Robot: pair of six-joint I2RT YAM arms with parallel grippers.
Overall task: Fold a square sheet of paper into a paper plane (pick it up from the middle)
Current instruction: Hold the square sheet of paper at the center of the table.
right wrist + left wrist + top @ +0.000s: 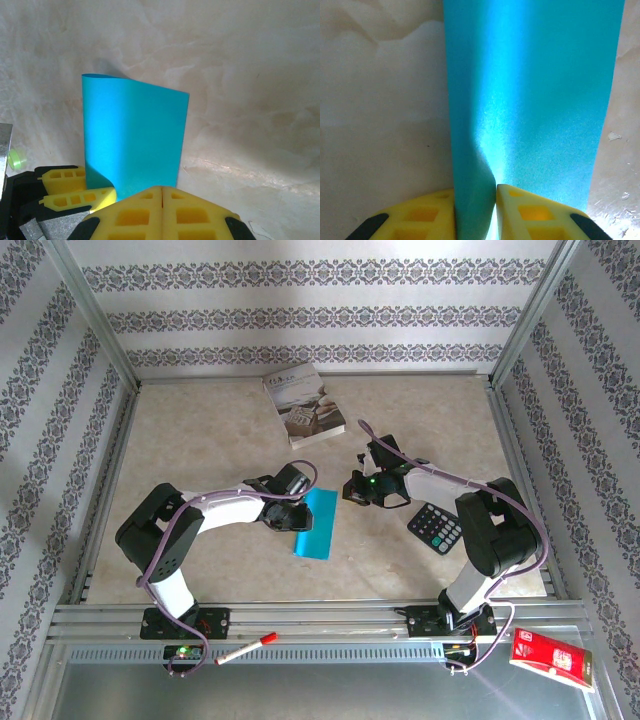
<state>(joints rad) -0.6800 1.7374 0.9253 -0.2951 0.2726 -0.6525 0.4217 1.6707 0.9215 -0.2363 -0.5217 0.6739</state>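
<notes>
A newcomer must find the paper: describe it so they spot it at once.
On the beige table, look near its middle, at the left gripper. The sheet of paper lying there is plain teal-blue, unlike the grey-white printed book beyond it and the black calculator to its right.

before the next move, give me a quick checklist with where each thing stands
1. Left gripper has the paper: not yet, an edge is between its part-open jaws.
2. Right gripper free: ok, shut, holding nothing.
3. Paper lying flat: not ok, it bows upward.
4. Book and calculator apart from the paper: ok.
5. Crease sharp: cannot tell.
</notes>
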